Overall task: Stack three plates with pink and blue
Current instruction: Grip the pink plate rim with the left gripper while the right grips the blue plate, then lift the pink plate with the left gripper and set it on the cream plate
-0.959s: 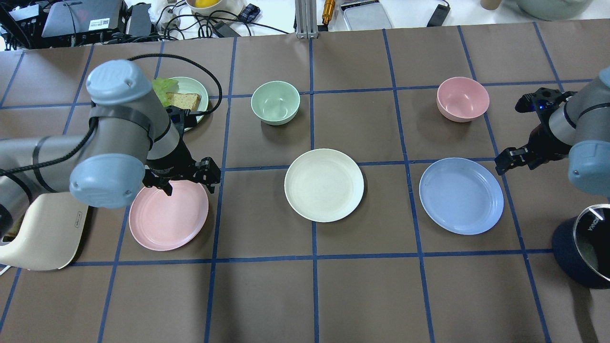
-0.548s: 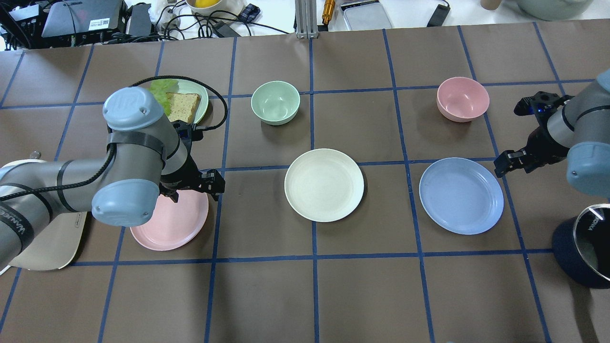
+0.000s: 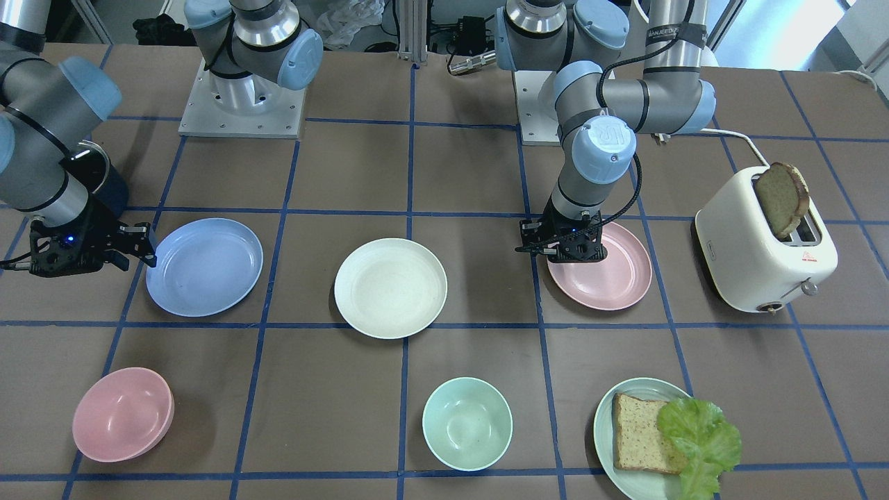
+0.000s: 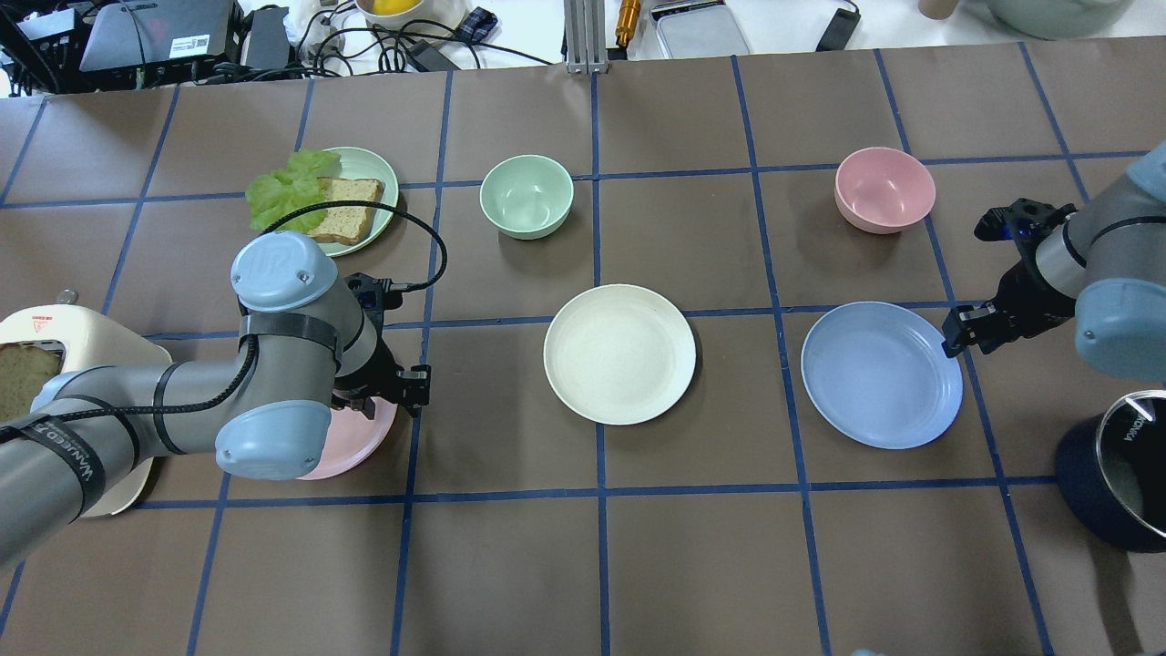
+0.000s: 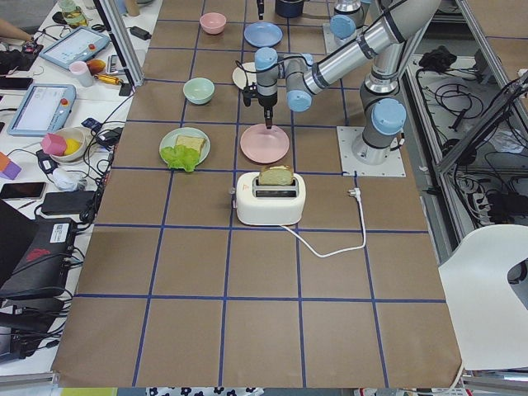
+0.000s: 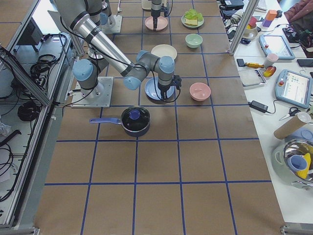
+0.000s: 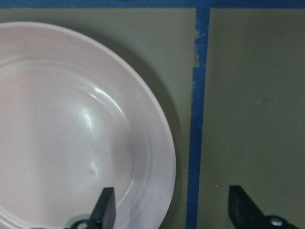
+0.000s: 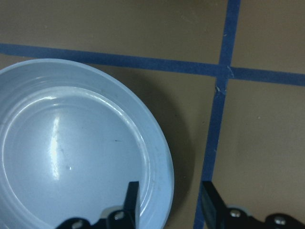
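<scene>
Pink plate (image 7: 71, 119) rim straddled: left fingers (image 7: 106, 206) | blue plate (image 8: 71, 143): right fingers (image 8: 132, 200)

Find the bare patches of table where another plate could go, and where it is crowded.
Bare: the row of squares on the robot's side of the pink plate, cream plate and blue plate; also the square between the mint bowl and pink bowl. Crowded: around the toaster and left tool, and near the pot.

I'm in a robotics lab: my table (image 4: 501, 574) gridded with blue tape (image 4: 602, 547), teach pendants (image 6: 292, 87) on the far bench, cables (image 6: 22, 110) tangled far left.
</scene>
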